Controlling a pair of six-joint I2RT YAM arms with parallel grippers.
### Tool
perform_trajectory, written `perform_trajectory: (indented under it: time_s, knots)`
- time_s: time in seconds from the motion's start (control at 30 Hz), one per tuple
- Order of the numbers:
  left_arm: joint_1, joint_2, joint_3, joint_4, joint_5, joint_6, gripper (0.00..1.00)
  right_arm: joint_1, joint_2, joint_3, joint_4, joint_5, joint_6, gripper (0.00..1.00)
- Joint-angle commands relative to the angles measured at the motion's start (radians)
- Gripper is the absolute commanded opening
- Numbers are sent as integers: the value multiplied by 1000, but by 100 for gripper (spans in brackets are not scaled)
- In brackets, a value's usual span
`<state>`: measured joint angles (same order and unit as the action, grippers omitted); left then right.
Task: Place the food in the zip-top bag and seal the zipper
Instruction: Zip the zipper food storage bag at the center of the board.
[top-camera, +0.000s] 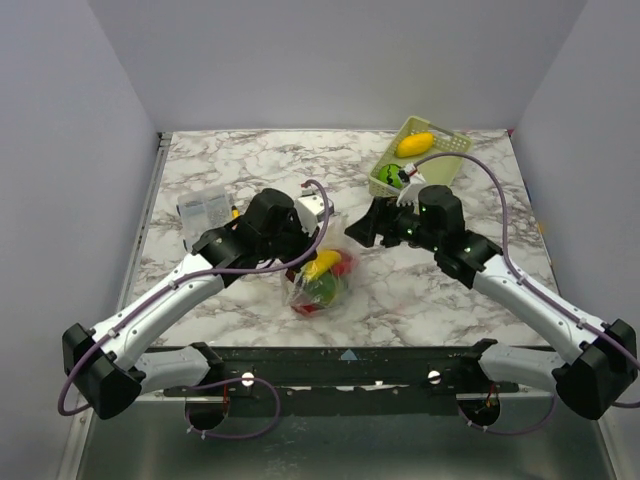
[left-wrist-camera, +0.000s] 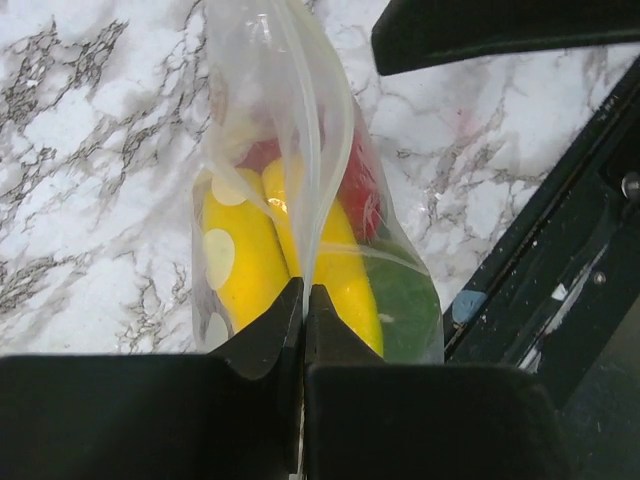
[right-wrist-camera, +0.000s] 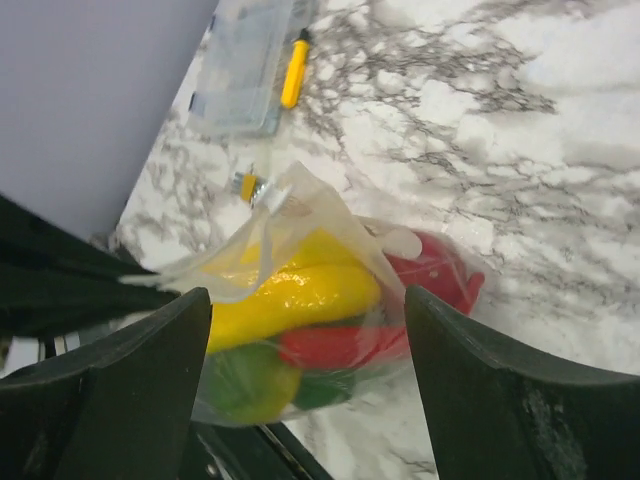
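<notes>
The clear zip-top bag (top-camera: 320, 284) is held up by my left gripper over the marble table in front of the arms. It holds food: a yellow banana (left-wrist-camera: 345, 270), a red pepper (right-wrist-camera: 440, 275) and green pieces (right-wrist-camera: 240, 385). My left gripper (left-wrist-camera: 304, 295) is shut on the bag's mouth edge, pinching the zipper strip (left-wrist-camera: 318, 170), and shows in the top view (top-camera: 308, 250). My right gripper (right-wrist-camera: 308, 300) is open and empty, hovering over the bag with a finger on either side, apart from it; in the top view (top-camera: 360, 228) it sits just right of the bag.
A pale-green lattice basket (top-camera: 452, 148) at the back right holds a yellow piece (top-camera: 414, 143) and a green piece (top-camera: 386, 178). A flat clear packet (top-camera: 203, 212) with a yellow marker (right-wrist-camera: 293, 70) lies at the left. The black table-edge rail (left-wrist-camera: 560, 250) runs close to the bag.
</notes>
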<state>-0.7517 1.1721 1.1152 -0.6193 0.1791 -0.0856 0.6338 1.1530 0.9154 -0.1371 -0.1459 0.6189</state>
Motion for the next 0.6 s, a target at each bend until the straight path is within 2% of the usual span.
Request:
perform_trajectory:
  time_s: [0.0,0.1,0.17,0.23,0.27,0.37,0.57]
  knots:
    - [34,-80,-35,44,257,123,0,-104,-23,0,-23,-378,-433,81]
    - [55,-87,-45,41,365,140,0,-232,17,-27,86,-721,-481,81]
    - [79,-81,-58,46,411,136,0,-327,55,-48,249,-952,-410,82]
    - [109,-77,-68,54,456,115,0,-358,100,-100,448,-1161,-317,81]
    - [125,-76,-77,62,475,104,0,-358,124,-115,483,-1234,-307,81]
    - [164,-76,-89,65,555,90,0,-358,169,-139,521,-1257,-300,81]
    - [171,-81,-120,95,618,71,0,-342,170,-314,1073,-1204,-9,80]
